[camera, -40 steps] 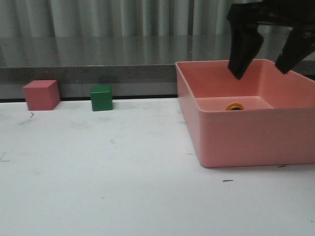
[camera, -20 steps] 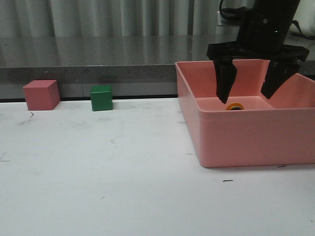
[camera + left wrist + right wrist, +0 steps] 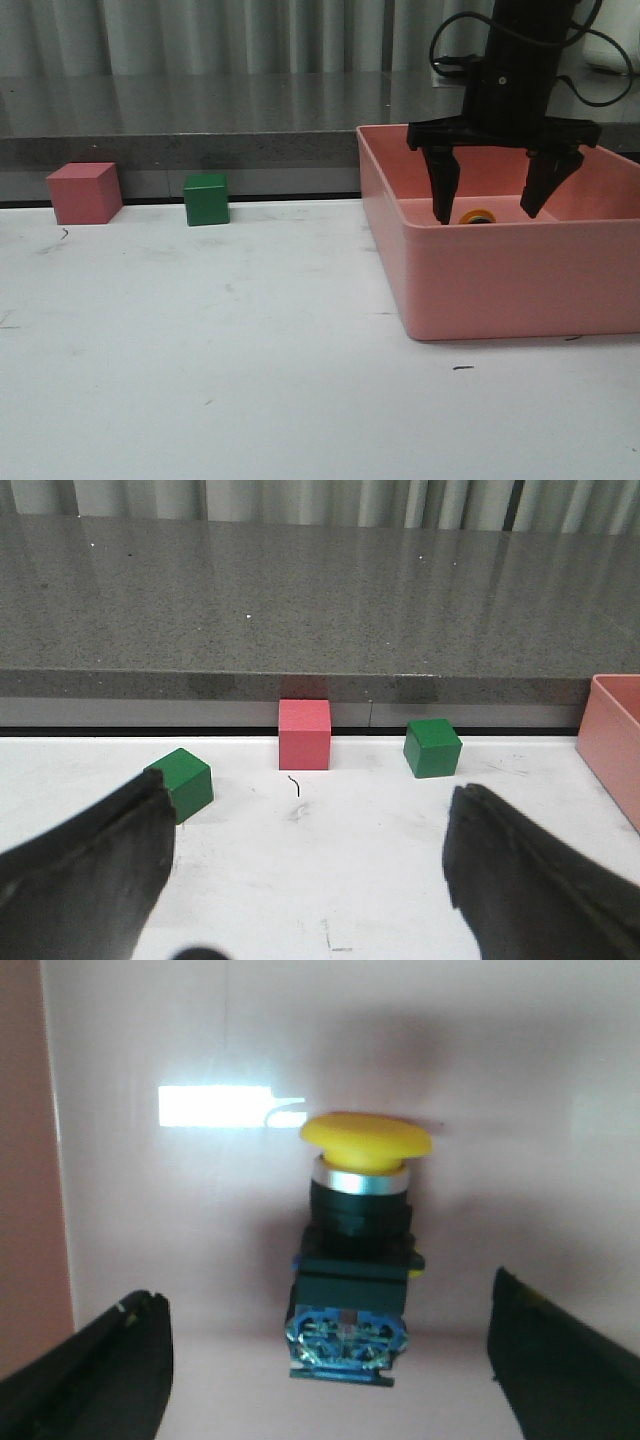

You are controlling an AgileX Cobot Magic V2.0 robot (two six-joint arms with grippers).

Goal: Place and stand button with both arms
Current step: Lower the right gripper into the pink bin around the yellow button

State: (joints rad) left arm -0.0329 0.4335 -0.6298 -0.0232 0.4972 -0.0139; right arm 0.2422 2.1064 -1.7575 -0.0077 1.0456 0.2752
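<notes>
Since the earlier front frames, the right gripper (image 3: 487,212) has descended from the upper right of the frame into the pink bin (image 3: 480,290), and now hangs with its fingers spread wide, one either side of the button (image 3: 478,216), holding nothing.

Front view shows only a sliver of the button's yellow cap above the bin's near wall, at centre right; body and orientation are hidden there. Right wrist view shows the whole button (image 3: 352,1250) lying on its side on the bin floor at frame centre, between the two open fingers (image 3: 95,1370) at the lower corners, clear of both. Its long axis runs up the frame: yellow cap toward the top, silver collar, black body, bluish base toward the bottom.

Left wrist view shows the left gripper (image 3: 300,900) open and empty at the lower edge, above the white table (image 3: 330,810), facing a pink cube (image 3: 304,734) and two green cubes (image 3: 432,748). Front view shows only one green cube.
</notes>
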